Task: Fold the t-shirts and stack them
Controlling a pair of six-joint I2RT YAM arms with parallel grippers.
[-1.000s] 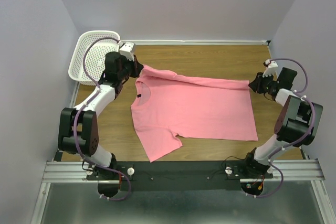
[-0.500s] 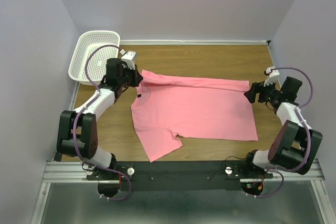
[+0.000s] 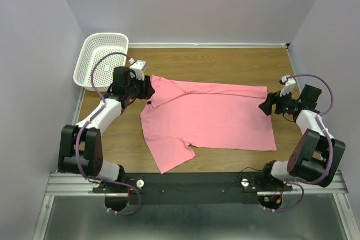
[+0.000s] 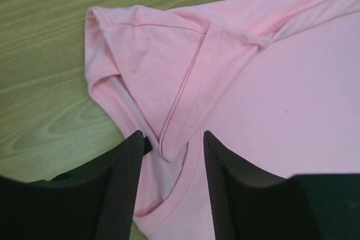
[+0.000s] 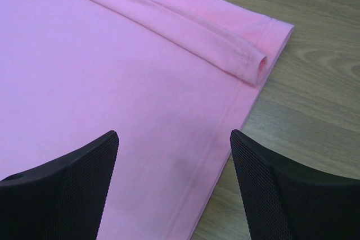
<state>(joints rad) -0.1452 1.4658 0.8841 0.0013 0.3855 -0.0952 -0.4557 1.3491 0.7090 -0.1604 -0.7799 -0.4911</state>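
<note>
Wood-grain brown surface bearing the plain salmon-pink short-sleeved t-shirt, spread mid-surface, far edge rolled over, likely a first fold. White plastic mesh basket far left, empty. Astride the folded sleeve, left hand part-open, pinching nothing; above the right hem corner, right hand wide open, empty.

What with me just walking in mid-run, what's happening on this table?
Two arms are folding a pink t-shirt spread on the table. Its far edge is folded over along its length. The left gripper sits open at the folded sleeve by the collar. The right gripper is open over the hem corner. Neither clamps the cloth. A white basket stands at the far left corner.
</note>
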